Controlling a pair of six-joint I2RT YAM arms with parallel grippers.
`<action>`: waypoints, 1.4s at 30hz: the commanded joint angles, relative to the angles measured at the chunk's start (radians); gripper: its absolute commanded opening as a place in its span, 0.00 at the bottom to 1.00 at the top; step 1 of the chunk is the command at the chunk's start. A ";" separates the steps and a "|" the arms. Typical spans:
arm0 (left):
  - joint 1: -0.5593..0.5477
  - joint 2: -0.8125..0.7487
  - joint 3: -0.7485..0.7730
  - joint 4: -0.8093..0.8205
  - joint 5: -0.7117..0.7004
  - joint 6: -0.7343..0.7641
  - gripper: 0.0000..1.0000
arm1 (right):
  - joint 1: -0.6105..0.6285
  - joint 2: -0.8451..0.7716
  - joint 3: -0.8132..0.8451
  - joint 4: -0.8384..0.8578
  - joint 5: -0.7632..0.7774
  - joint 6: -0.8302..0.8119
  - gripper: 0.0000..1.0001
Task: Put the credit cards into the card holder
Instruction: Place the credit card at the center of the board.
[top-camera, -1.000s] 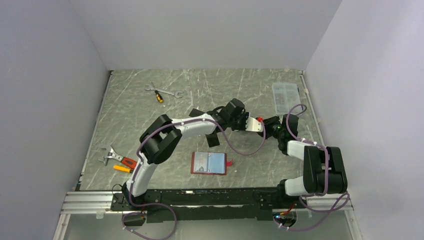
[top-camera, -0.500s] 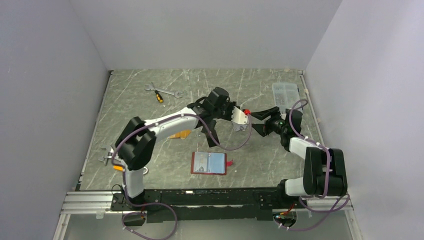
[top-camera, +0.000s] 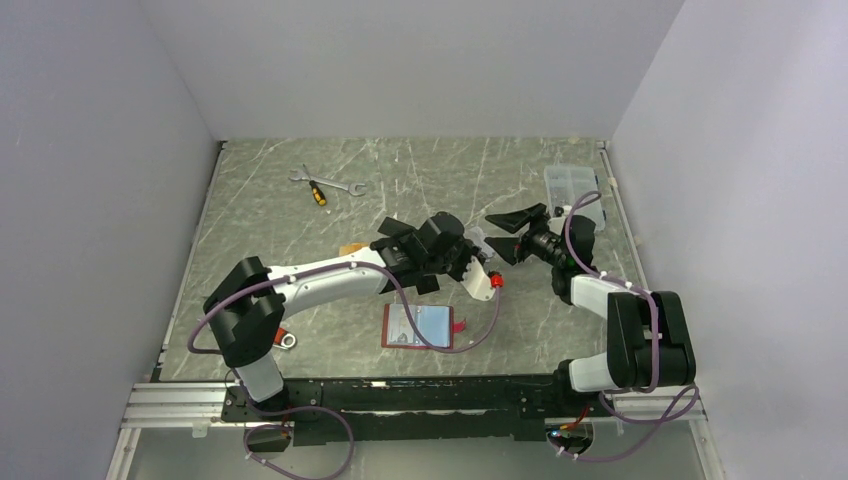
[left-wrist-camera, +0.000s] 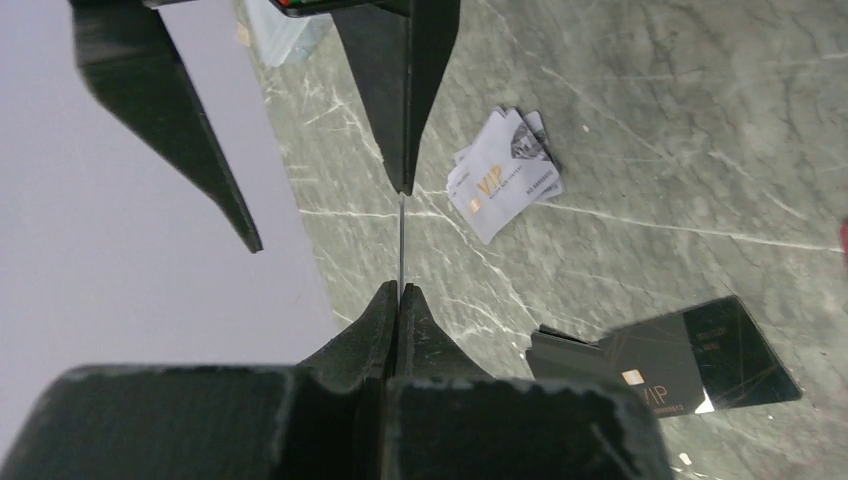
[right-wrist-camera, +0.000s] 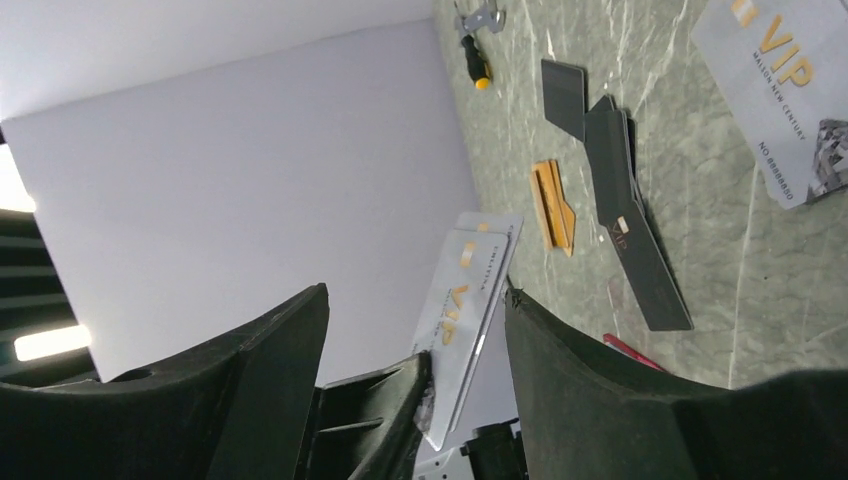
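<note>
My left gripper (left-wrist-camera: 400, 290) is shut on two silver-grey credit cards (right-wrist-camera: 465, 300), seen edge-on (left-wrist-camera: 401, 240) in the left wrist view. It holds the cards in the air just left of my right gripper (top-camera: 505, 237). The right gripper (right-wrist-camera: 415, 292) stands open around the cards' far end without touching them. The dark-red card holder (top-camera: 418, 325) lies open near the table's front edge. More credit cards lie on the table: a silver stack (left-wrist-camera: 505, 170), black ones (left-wrist-camera: 690, 355) and orange ones (right-wrist-camera: 552, 205).
A clear compartment box (top-camera: 570, 190) sits at the back right. A wrench and a screwdriver (top-camera: 320, 185) lie at the back left. A wrench end (top-camera: 285, 340) shows by the left arm's elbow. Grey walls close in three sides.
The right gripper opened and let go of the silver cards, which stayed in the left gripper. The left gripper then drew back left and nearer, turning its wrist.
</note>
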 joint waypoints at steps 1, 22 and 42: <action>-0.015 -0.045 0.005 0.047 -0.045 0.031 0.00 | 0.000 -0.024 -0.027 0.132 -0.033 0.084 0.67; -0.060 -0.054 -0.032 0.146 -0.114 0.065 0.00 | 0.095 0.081 0.048 0.210 -0.034 0.205 0.35; 0.248 0.042 0.532 -0.654 0.311 -0.931 0.99 | 0.028 -0.098 0.188 -0.252 -0.038 -0.383 0.00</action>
